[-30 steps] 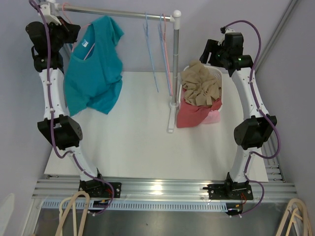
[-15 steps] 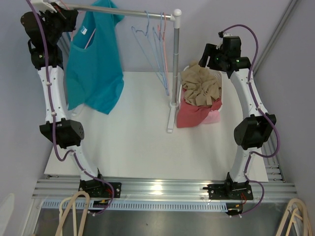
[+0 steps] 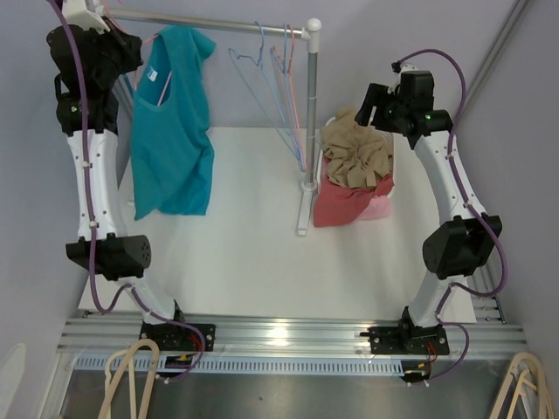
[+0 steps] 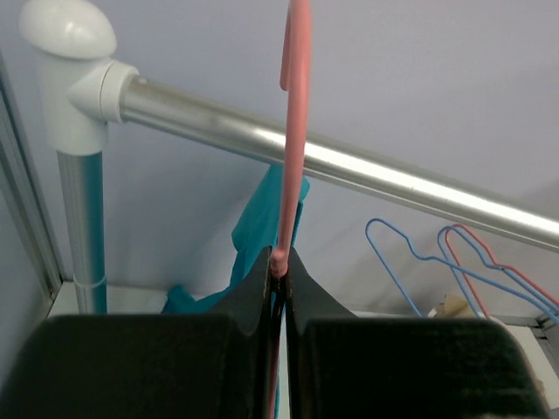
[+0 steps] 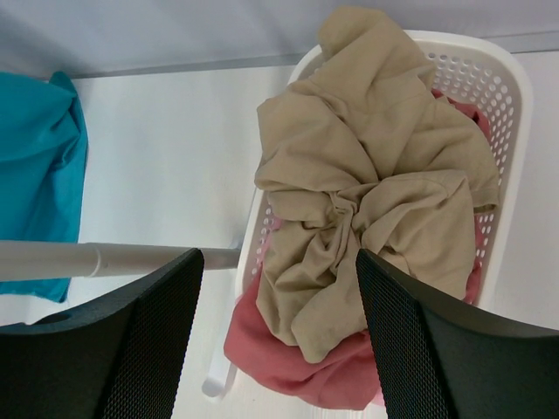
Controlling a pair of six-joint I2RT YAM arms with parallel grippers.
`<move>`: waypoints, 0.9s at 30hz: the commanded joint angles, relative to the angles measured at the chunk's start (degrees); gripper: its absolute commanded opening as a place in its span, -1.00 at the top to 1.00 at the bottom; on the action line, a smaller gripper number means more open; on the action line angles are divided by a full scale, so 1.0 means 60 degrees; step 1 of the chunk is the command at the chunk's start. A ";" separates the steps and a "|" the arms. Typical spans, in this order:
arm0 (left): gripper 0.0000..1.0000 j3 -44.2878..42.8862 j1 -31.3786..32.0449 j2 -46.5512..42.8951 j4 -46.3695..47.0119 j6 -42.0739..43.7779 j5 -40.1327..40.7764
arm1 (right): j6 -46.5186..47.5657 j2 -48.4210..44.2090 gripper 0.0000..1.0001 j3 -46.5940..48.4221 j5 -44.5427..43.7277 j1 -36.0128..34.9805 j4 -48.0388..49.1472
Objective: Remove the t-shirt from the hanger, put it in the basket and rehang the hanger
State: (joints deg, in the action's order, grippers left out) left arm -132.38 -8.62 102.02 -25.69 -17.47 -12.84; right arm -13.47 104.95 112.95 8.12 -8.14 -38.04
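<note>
The teal t-shirt (image 3: 170,131) hangs on a pink hanger (image 4: 295,131) at the left end of the metal rail (image 3: 210,24), just below it. My left gripper (image 3: 122,48) is up beside the shirt's collar. In the left wrist view, the left gripper (image 4: 279,262) is shut on the hanger's thin pink stem, which rises across the rail (image 4: 349,166) and out of the frame. A strip of teal t-shirt (image 4: 262,227) shows behind the fingers. My right gripper (image 3: 371,100) hovers open over the laundry basket (image 3: 384,131), and the right gripper (image 5: 279,255) holds nothing.
Empty blue and pink hangers (image 3: 262,78) hang tilted on the rail near its white upright post (image 3: 311,105). The white basket (image 5: 498,78) holds a crumpled beige garment (image 5: 376,192) over a red one (image 5: 297,362). More hangers lie at the near corners, below the table edge.
My left gripper lifted the hanger and shirt toward the rail, and the shirt has swung to hang straighter. The empty hangers have turned a little. The right arm shifted slightly right.
</note>
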 commanded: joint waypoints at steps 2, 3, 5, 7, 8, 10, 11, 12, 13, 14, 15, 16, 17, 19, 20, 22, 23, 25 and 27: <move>0.99 0.0191 0.0512 -0.0991 -0.0976 -0.0090 0.1449 | -0.0069 -0.0981 -0.51 -0.0439 0.0097 -0.0005 0.0510; 0.99 0.0396 0.0587 -0.1166 -0.0832 -0.0061 0.1568 | -0.0054 -0.1098 -0.51 -0.0528 0.0097 -0.0020 0.0597; 0.99 0.1537 0.0748 -0.1839 0.0013 -0.0003 0.1583 | -0.0054 -0.1377 -0.51 -0.0718 0.0097 -0.0020 0.0642; 0.99 0.2109 0.0822 -0.2627 0.0603 -0.0017 0.1743 | -0.0039 -0.1596 -0.51 -0.0864 0.0112 -0.0020 0.0613; 0.99 0.3025 0.0880 -0.2879 0.0881 -0.0046 0.1730 | -0.0039 -0.1655 -0.51 -0.0909 0.0112 -0.0020 0.0613; 0.99 0.3675 0.0968 -0.3508 0.1293 -0.0061 0.1802 | -0.0039 -0.1889 -0.51 -0.1055 0.0141 -0.0005 0.0598; 0.99 0.4041 0.1186 -0.3686 0.1381 0.0040 0.2006 | -0.0039 -0.1992 -0.51 -0.1273 0.0184 -0.0020 0.0642; 0.99 0.4364 0.1333 -0.3861 0.1483 0.0114 0.2429 | -0.0054 -0.2109 -0.51 -0.1406 0.0243 -0.0020 0.0758; 0.99 0.4512 0.1668 -0.4023 0.1629 0.0173 0.3057 | -0.0054 -0.2212 -0.51 -0.1523 0.0272 -0.0020 0.0788; 0.99 0.4615 0.2106 -0.4285 0.1732 0.0536 0.4151 | -0.0040 -0.2459 -0.51 -0.1786 0.0273 -0.0020 0.0847; 0.99 0.4848 0.2299 -0.4375 0.1864 0.0786 0.4553 | 0.0004 -0.2636 -0.51 -0.1919 0.0215 -0.0049 0.0949; 0.99 0.4880 0.2504 -0.4434 0.1938 0.0977 0.4891 | 0.0077 -0.2797 -0.50 -0.2021 -0.0061 -0.0093 0.0906; 0.99 0.4851 0.2811 -0.4522 0.1866 0.1167 0.5445 | 0.0165 -0.3190 -0.50 -0.2284 -0.0166 -0.0195 0.0906; 0.99 0.4763 0.3076 -0.4624 0.1719 0.1169 0.6049 | 0.0326 -0.3733 -0.50 -0.2738 -0.0400 -0.0327 0.1329; 0.99 0.4850 0.3266 -0.4712 0.1603 0.1097 0.6341 | 0.0399 -0.4374 -0.50 -0.3001 -0.0416 -0.0473 0.1563; 0.99 0.4938 0.3399 -0.4990 0.1470 0.0892 0.6534 | 0.0647 -0.4993 -0.50 -0.3690 -0.0459 -0.0678 0.2120; 0.99 0.5011 0.3574 -0.5064 0.1339 0.0775 0.6622 | 0.0736 -0.5271 -0.50 -0.3910 -0.0402 -0.0781 0.2281; 0.99 0.5012 0.3823 -0.5268 0.1192 0.0803 0.7265 | 0.0912 -0.6005 -0.50 -0.4262 -0.0285 -0.1249 0.2444; 0.99 0.4997 0.4306 -0.5357 0.1017 0.1080 0.8096 | 0.1161 -0.6313 -0.51 -0.4351 -0.0255 -0.2007 0.2313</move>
State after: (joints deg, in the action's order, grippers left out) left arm -102.10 14.17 72.58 -20.62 -12.80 26.68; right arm -9.82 71.20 87.37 6.15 -15.73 -28.77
